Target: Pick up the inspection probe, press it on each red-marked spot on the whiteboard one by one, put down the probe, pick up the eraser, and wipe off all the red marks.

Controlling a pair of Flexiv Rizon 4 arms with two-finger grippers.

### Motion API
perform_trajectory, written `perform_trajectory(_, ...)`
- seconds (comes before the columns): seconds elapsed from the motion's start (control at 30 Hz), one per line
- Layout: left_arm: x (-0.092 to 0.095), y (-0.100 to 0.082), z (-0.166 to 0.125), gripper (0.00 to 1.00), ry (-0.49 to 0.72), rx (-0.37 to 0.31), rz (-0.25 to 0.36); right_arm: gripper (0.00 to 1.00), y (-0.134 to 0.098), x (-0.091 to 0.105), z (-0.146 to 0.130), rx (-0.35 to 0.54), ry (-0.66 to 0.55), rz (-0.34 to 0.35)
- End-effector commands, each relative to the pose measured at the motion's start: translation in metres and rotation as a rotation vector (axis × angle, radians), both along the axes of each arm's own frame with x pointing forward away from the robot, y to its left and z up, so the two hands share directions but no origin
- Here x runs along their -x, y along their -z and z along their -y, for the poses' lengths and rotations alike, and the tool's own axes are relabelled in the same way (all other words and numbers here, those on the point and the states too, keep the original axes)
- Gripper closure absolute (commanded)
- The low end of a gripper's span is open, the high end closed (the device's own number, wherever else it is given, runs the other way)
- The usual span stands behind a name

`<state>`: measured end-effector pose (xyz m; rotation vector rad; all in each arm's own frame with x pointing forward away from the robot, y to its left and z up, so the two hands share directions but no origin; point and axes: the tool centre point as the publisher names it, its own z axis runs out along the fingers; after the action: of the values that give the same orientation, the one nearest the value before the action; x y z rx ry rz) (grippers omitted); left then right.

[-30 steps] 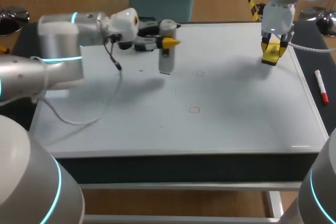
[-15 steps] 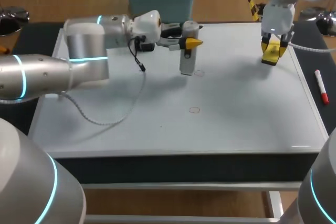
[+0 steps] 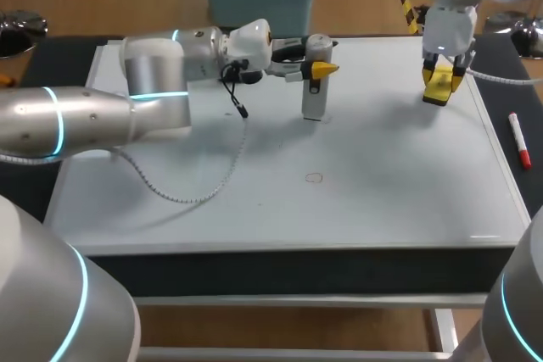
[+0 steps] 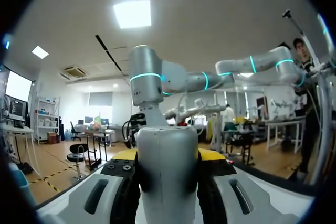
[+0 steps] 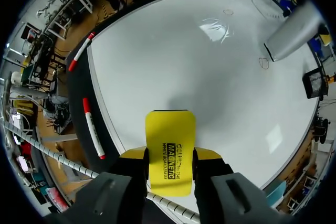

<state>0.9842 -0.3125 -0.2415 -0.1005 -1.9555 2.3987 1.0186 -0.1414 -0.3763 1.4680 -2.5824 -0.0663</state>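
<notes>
The whiteboard covered most of the bench. The left arm reached in from the left edge towards the far middle. The right arm hung over the far right corner.

The left jaws were closed on the upper part of the inspection probe, one yellow tip on each side of its silver body. The probe stood upright. Its lower end was at or just beside a faint red ring, though contact with the board could not be made out.

The right jaws were clamped on the yellow eraser, held above the board.

A second red ring lay near the board's middle, towards the near edge from the probe. The left arm was nearer to it, and would likely need to lift and carry the probe straight towards the near edge.

A red-capped marker lay by the right edge.
</notes>
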Motion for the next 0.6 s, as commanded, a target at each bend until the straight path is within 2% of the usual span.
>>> perform_trajectory(0.03,-0.009,0.006,0.009,1.0,0.01,0.023,-0.007,1.0,-0.001,-0.001,0.001,0.002,-0.002,-0.001)
perform_trajectory(0.6,-0.016,0.018,0.017,1.0,0.013,0.018,-0.021,1.0,-0.001,-0.001,0.001,0.002,-0.002,-0.001)
